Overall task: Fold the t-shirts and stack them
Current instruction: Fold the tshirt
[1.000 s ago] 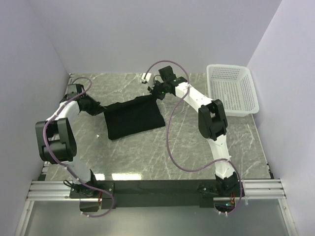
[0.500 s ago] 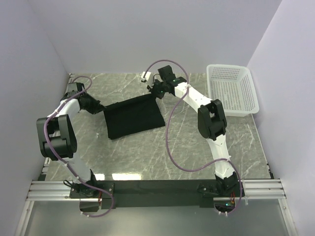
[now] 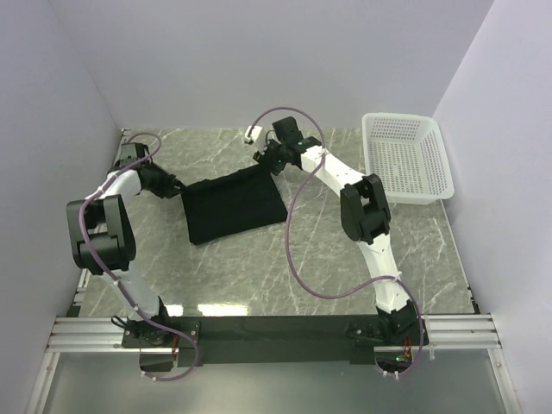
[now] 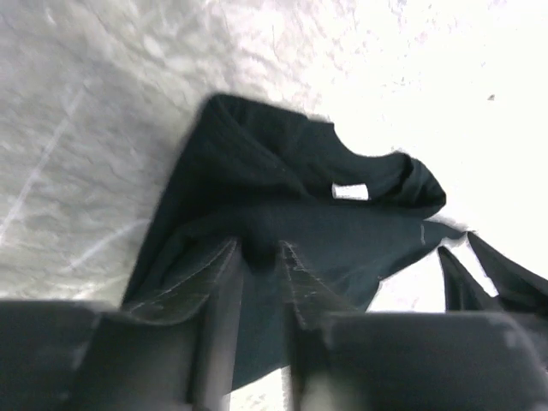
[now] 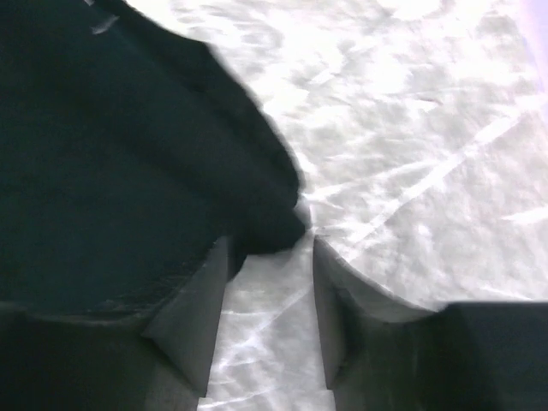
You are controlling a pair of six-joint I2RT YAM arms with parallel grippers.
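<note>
T-shirt (image 3: 233, 205) lies flat on the desk (image 3: 259, 267), folded into a rough black rectangle, left of centre toward the back, between the two arms. Left end effector (image 4: 259, 247) is low at the shirt's left far corner. Its fingers are only narrowly parted with a dark fold of cloth in the gap, and I can't tell whether that fold is pinched or loose. The left wrist view also shows the collar with a white neck tag (image 4: 349, 191) facing up. Right end effector (image 5: 270, 241) is at the far right corner, fingers clearly apart and bare desk visible between them. The shirt's corner tip sits just inside the gap by one finger, not clamped. Basket (image 3: 401, 118) is at the far right of the desk, well apart from the shirt.
</note>
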